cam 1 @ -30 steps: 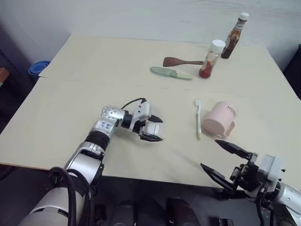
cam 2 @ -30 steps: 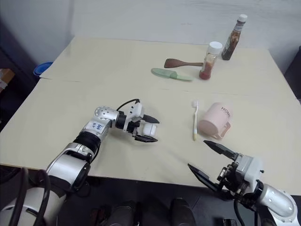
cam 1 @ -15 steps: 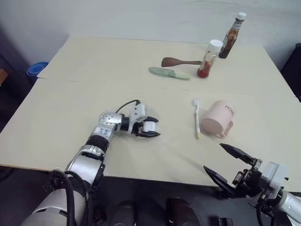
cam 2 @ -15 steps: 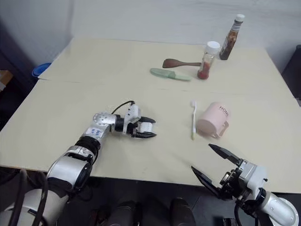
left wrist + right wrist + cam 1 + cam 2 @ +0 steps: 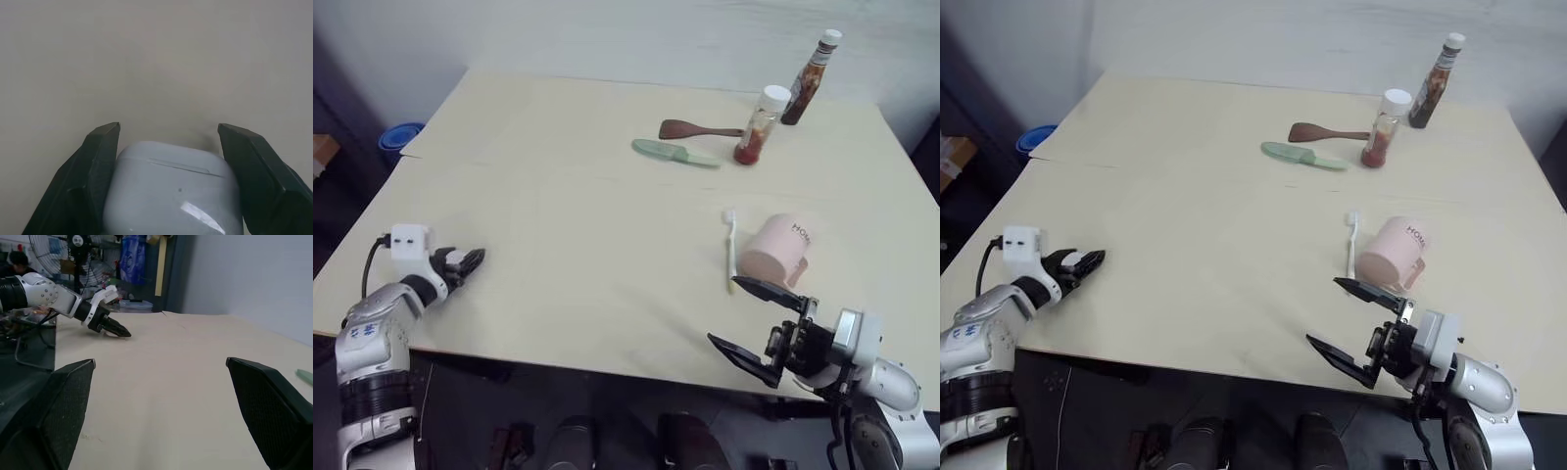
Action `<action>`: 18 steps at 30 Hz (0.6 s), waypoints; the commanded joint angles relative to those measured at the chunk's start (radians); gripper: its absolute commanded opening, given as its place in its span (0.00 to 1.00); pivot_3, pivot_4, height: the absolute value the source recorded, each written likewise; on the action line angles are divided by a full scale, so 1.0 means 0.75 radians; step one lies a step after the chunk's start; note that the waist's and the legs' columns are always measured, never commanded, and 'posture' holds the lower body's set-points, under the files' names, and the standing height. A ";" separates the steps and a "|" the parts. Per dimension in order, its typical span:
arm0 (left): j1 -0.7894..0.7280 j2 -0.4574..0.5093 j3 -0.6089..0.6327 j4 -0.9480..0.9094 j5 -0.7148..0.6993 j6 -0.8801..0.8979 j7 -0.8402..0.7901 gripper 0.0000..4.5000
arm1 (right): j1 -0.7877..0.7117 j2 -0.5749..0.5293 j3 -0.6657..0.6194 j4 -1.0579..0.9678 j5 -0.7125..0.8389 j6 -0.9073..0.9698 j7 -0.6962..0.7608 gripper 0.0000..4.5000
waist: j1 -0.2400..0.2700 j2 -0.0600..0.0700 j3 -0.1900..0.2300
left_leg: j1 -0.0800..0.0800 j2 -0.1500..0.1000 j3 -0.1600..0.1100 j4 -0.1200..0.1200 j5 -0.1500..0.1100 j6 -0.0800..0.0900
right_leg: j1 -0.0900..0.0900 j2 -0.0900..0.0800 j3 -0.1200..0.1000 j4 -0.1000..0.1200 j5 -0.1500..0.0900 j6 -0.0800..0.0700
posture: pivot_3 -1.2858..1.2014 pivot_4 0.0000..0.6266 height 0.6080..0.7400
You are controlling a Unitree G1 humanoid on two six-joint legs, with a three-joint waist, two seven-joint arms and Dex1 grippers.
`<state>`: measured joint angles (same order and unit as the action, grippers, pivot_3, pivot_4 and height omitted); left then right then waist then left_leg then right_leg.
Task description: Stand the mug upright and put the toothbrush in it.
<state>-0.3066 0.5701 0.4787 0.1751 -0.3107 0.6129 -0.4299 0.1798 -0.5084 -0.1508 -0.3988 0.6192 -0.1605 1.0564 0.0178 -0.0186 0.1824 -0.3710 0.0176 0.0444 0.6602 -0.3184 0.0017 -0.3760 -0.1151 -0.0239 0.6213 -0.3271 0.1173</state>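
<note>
Left eye view, mug [image 5: 780,252]: on its side, toothbrush [image 5: 730,251] just beside it.
Left gripper [image 5: 470,260]: clamped on white earbud case [image 5: 172,191].
Right gripper [image 5: 756,322]: jaws apart, empty.

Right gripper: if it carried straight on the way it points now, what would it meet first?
Nothing close: the right gripper, open, points across bare table. In its wrist view the way looks free; the left gripper sits off to one side, though depth is unclear.

I'm working in what looks like a lab or workshop. Past my pale table [image 5: 186,382] I see a standing fan [image 5: 73,245], hanging cables and cluttered shelving, with a plain grey wall [image 5: 244,279] beside it.
</note>
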 commanded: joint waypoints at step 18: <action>0.296 0.351 -0.111 -0.369 -0.259 -0.539 -0.962 1.00 | 0.295 -0.246 -0.660 0.479 0.065 0.087 0.095 1.00 | -0.021 0.004 0.000 | 0.003 -0.001 0.007 -0.014 -0.003 0.001 | 0.002 -0.004 0.000 -0.015 0.000 0.000 | 0.52 0.24 1.00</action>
<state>-0.0660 0.8366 0.4335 -0.0457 -0.4790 0.2264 -1.1236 0.4000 -0.6929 -0.6062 -0.0430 0.6715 -0.0986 1.1491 0.0019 -0.0159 0.1824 -0.3689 0.0166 0.0495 0.6497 -0.3214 0.0031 -0.3749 -0.1183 -0.0231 0.6103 -0.3260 0.1173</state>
